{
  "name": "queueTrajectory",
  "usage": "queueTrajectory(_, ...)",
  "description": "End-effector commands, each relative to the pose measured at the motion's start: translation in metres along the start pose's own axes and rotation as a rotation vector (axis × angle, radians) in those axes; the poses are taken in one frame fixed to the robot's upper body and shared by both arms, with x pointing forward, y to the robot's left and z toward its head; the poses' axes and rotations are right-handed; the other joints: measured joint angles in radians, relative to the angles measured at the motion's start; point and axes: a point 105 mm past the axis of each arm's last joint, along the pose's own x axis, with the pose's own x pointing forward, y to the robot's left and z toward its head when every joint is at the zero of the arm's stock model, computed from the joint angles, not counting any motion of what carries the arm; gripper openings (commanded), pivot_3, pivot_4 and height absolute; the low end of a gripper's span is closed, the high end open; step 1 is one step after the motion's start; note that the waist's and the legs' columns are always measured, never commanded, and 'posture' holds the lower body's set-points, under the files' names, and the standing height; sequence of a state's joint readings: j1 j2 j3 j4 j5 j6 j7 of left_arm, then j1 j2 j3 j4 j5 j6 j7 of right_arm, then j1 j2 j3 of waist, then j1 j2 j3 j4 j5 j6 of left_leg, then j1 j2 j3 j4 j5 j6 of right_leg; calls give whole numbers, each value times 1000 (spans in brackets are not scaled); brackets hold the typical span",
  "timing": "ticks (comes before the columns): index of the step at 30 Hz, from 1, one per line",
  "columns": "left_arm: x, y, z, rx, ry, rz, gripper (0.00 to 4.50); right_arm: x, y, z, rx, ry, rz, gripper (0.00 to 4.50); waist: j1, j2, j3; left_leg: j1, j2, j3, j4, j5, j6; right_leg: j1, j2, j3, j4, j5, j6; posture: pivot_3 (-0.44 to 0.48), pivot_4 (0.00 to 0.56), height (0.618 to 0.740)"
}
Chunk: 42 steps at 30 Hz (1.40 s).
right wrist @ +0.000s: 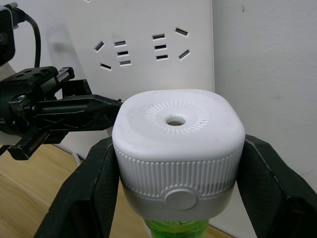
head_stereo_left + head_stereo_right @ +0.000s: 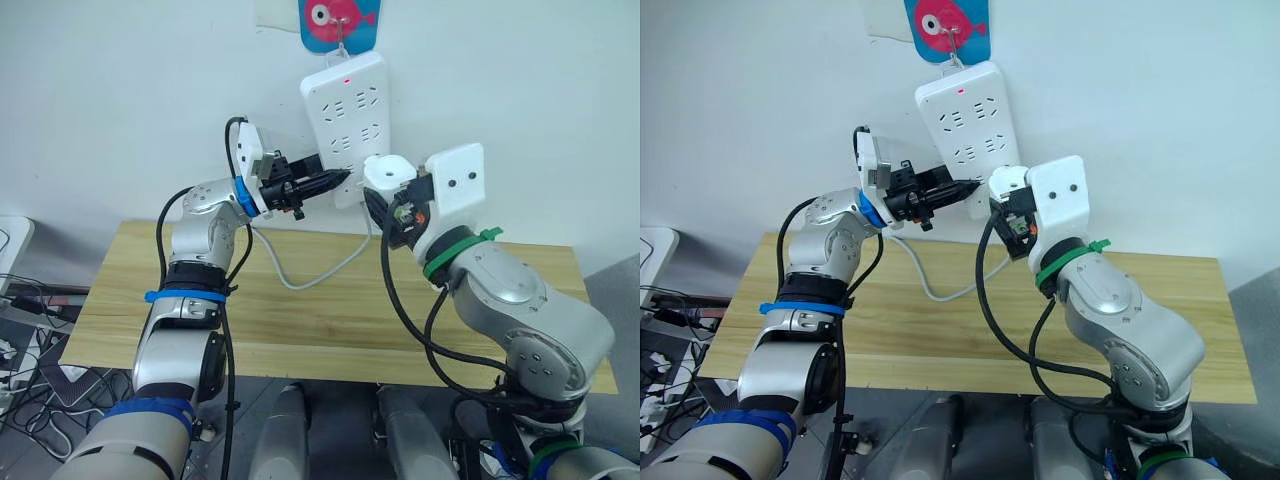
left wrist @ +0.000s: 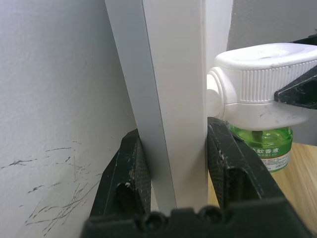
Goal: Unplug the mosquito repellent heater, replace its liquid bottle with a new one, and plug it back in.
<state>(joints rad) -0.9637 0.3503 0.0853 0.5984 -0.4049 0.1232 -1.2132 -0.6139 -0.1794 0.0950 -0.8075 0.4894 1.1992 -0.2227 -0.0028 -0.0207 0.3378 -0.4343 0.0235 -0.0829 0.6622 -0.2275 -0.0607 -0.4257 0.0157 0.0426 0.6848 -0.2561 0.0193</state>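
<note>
The white power strip [image 2: 348,110] hangs on the wall. My left gripper [image 2: 340,180] is shut on its left edge, one finger [image 3: 124,168] on each side of the strip. The mosquito repellent heater [image 1: 178,134], white with a ribbed rim, is clamped in my right gripper [image 2: 395,195]. It is held against the strip's lower right part [image 3: 262,84]. I cannot tell whether its prongs are in a socket. A translucent green liquid bottle [image 3: 262,144] sits in the heater's underside. Whether it is the old bottle or the new one cannot be told.
A wooden table [image 2: 330,320] stands against the wall below the strip. The strip's white cable [image 2: 300,270] loops down over it. A blue fish-picture hook [image 2: 338,20] holds the strip. Loose cables [image 2: 25,330] lie at the far left.
</note>
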Motion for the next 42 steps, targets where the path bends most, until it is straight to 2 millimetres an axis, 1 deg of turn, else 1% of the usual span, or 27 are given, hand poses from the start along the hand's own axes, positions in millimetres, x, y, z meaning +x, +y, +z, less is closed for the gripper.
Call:
queueTrajectory(1,9,-9,10,15,-31,-64,1297,6,-4,9,3,-47,-38,2929,-1,0,0,0,0,0,0,0,0,0,0,0,1,0,0,102,290,740)
queueTrajectory(8,10,-9,12,10,-39,-69,1297,12,-5,7,0,-47,-50,2929,-4,0,0,1,0,0,0,2,-1,-1,0,0,5,0,0,102,290,740)
queueTrajectory(9,10,-10,12,9,-40,-70,1297,13,-4,6,1,-48,-51,2929,-4,0,0,1,0,0,0,2,-1,-1,0,0,5,0,0,114,279,740)
queueTrajectory(13,10,-12,13,0,-46,-82,1297,15,-4,6,7,-48,-56,2929,-4,0,0,1,0,0,0,3,-2,-2,0,0,7,0,0,114,279,740)
queueTrajectory(24,10,-16,13,-9,-44,-95,1297,23,-5,10,11,-58,-54,2929,-6,0,0,1,2,1,0,5,-4,-6,0,1,13,0,-1,122,268,740)
queueTrajectory(27,9,-15,10,-3,-33,-87,1297,23,-4,9,14,-57,-49,2929,-6,0,0,1,2,0,-1,7,-5,-7,1,1,13,1,-1,122,268,740)
queueTrajectory(31,6,-7,5,31,-7,-34,1297,19,-1,8,8,-55,-33,2929,-6,0,0,1,2,1,-1,7,-6,-8,1,1,13,1,-1,122,268,740)
queueTrajectory(33,5,-4,3,42,3,-18,1297,14,-1,8,6,-54,-20,3694,-5,0,0,0,2,1,-1,7,-6,-8,1,1,13,1,-1,120,279,740)
queueTrajectory(35,3,-2,2,46,8,-8,1297,7,-1,8,6,-52,-6,4271,0,0,-1,0,1,1,-2,7,-6,-8,1,1,13,1,-1,120,279,740)
queueTrajectory(36,3,-1,1,46,10,-3,1297,4,-1,8,6,-50,-1,4491,2,0,-1,-1,1,0,-2,7,-5,-9,1,0,12,1,-1,120,279,740)
queueTrajectory(39,2,1,0,47,11,6,1297,-2,-2,7,6,-40,13,4491,2,0,-1,-4,-1,1,-3,7,-5,-11,0,1,10,-1,0,110,287,740)
queueTrajectory(42,1,2,-2,44,16,5,1297,-15,-3,6,0,-23,45,4491,2,0,-1,-8,-1,0,-2,7,-6,-14,-1,0,10,-1,0,105,289,740)
